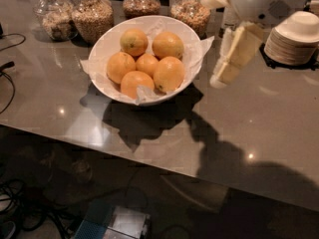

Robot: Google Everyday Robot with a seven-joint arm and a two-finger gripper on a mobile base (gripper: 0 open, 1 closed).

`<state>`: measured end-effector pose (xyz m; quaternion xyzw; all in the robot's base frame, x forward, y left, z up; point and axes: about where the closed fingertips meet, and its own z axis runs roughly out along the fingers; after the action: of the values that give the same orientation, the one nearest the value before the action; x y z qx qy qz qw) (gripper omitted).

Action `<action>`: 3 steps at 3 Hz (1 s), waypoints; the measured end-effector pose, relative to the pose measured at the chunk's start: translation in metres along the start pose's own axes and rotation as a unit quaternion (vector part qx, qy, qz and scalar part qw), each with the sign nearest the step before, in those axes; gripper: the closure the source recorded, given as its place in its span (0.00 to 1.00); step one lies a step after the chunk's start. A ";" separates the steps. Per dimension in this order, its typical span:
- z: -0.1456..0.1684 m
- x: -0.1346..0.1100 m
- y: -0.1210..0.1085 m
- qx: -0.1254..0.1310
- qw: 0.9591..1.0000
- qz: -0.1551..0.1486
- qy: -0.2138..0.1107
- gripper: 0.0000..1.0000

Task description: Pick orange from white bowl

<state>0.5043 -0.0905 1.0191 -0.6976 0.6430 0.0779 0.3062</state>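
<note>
The white bowl (pixel 107 46) stands on the grey countertop at the middle left, lined with crumpled white paper. It holds several oranges. The paler orange (pixel 133 41) with a small dark speck lies at the bowl's back left, and deeper-orange fruits (pixel 168 73) lie around it. My gripper (pixel 220 78) hangs to the right of the bowl, just outside its rim and above the counter, pointing down and to the left. It holds nothing that I can see. Its shadow falls on the counter in front of it.
Several glass jars (pixel 92 16) of grains and nuts stand behind the bowl. A stack of small white dishes (pixel 296 36) sits at the back right. Cables (pixel 7 66) lie at the left edge. The counter's front edge (pixel 149 166) runs across the lower part of the view.
</note>
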 end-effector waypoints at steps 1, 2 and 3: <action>0.015 -0.046 -0.028 0.001 0.998 -0.042 -0.035 0.00; 0.015 -0.046 -0.028 0.001 0.998 -0.042 -0.035 0.00; 0.030 -0.061 -0.036 -0.007 0.996 -0.055 -0.066 0.00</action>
<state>0.5366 -0.0235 1.0374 -0.7272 0.5817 0.1110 0.3471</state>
